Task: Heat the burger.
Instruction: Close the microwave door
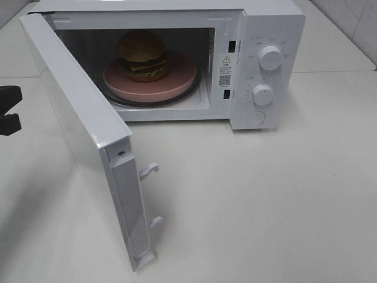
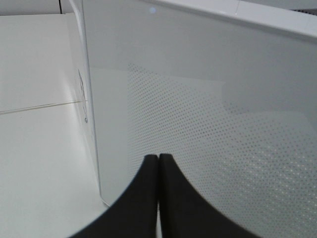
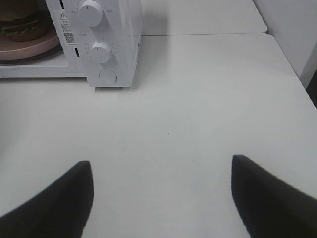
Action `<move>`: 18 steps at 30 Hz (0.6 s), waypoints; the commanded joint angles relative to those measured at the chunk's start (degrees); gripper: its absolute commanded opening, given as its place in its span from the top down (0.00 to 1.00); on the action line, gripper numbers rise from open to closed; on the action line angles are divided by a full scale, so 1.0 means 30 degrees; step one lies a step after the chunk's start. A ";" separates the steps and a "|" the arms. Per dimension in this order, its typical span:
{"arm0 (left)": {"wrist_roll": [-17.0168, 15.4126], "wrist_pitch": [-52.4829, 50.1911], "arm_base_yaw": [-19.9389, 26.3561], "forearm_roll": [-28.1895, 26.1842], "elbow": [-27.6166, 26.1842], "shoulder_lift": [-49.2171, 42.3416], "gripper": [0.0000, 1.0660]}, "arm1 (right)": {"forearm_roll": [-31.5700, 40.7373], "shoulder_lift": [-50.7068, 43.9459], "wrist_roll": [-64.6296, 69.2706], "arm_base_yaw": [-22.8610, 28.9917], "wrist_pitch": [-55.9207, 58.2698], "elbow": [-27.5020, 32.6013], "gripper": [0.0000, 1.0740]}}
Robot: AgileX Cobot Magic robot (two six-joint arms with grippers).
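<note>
Microwave (image 1: pixel 259 65): white, standing on the white table (image 1: pixel 265 206), with its door (image 1: pixel 76 118) swung wide open on the left side of the high view.
High view alone: the whole cavity, the burger (image 1: pixel 141 56) entire, the door's free edge with two latch hooks (image 1: pixel 150 171), and a black piece of the left arm (image 1: pixel 9 109) at the frame's left edge, on the outer side of the door.
Left wrist view alone: the door's outer face close up, glossy white with a dotted window panel; the cavity is hidden behind it.
Right wrist view alone: the control panel close up, with two knobs (image 3: pixel 90 11), a round button (image 3: pixel 108 76) and a warning sticker (image 3: pixel 66 22); only a slice of the cavity shows at the frame's edge.
Look of the burger: small and round, with a domed tan-yellow bun over dark and green layers, narrower than the plate (image 1: pixel 177 79).
Place of the burger: inside the microwave, on the flat pink plate and toward its back left part; the plate sits on the glass turntable (image 1: pixel 147 103).
Fingers of the left gripper (image 2: pixel 158 157): pressed together with nothing between them, tips close to the door's outer face; contact cannot be told.
Fingers of the right gripper (image 3: pixel 161 161): spread wide and empty, above bare table, well apart from the microwave.
</note>
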 commanded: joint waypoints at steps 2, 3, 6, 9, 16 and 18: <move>-0.0286 -0.0611 -0.0477 0.0363 -0.0401 0.0592 1.00 | 0.0057 -0.0497 -0.0172 -0.0038 -0.0153 0.0134 0.29; -0.0286 -0.0630 -0.0668 0.0363 -0.0497 0.0745 1.00 | 0.0057 -0.0497 -0.0172 -0.0038 -0.0153 0.0134 0.29; -0.0267 -0.0707 -0.1719 -0.0057 -0.0859 0.1451 1.00 | 0.0057 -0.0497 -0.0172 -0.0038 -0.0153 0.0134 0.29; -0.0172 -0.0745 -0.1967 -0.0248 -0.0936 0.1566 1.00 | 0.0057 -0.0497 -0.0172 -0.0038 -0.0153 0.0134 0.29; 0.0401 -0.0764 -0.2445 -0.0955 -0.0936 0.1776 1.00 | 0.0057 -0.0497 -0.0172 -0.0038 -0.0153 0.0134 0.29; 0.0382 -0.0764 -0.2445 -0.0955 -0.0936 0.1776 1.00 | 0.0057 -0.0497 -0.0172 -0.0038 -0.0153 0.0134 0.29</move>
